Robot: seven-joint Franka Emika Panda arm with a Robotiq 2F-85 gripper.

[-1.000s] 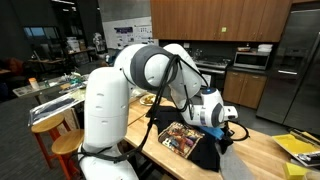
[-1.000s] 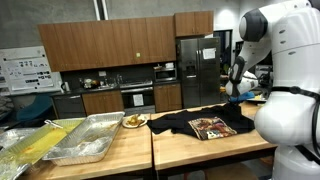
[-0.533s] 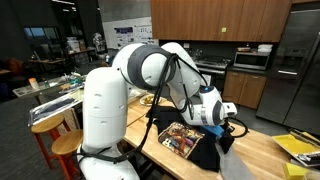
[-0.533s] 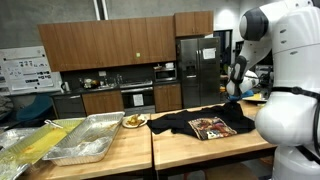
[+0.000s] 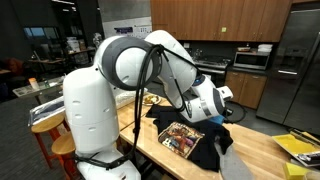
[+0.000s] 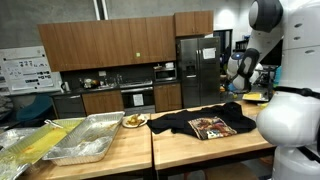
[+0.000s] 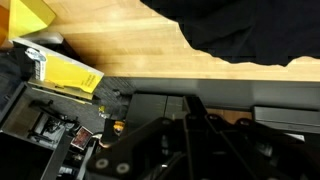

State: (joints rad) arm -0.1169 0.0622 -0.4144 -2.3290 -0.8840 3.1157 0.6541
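jaws together, near black shirt (image 5: 160, 125); exterior views show its print (image 6: 212, 127), wrist view only plain black.

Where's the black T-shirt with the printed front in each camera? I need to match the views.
In an exterior view: the black T-shirt lies low and centre, print up, just below the arm.
In an exterior view: it lies right of centre, spread flat.
Wrist view: only its dark edge shows, top right.
Shared landmark: the light wooden tabletop beneath it.
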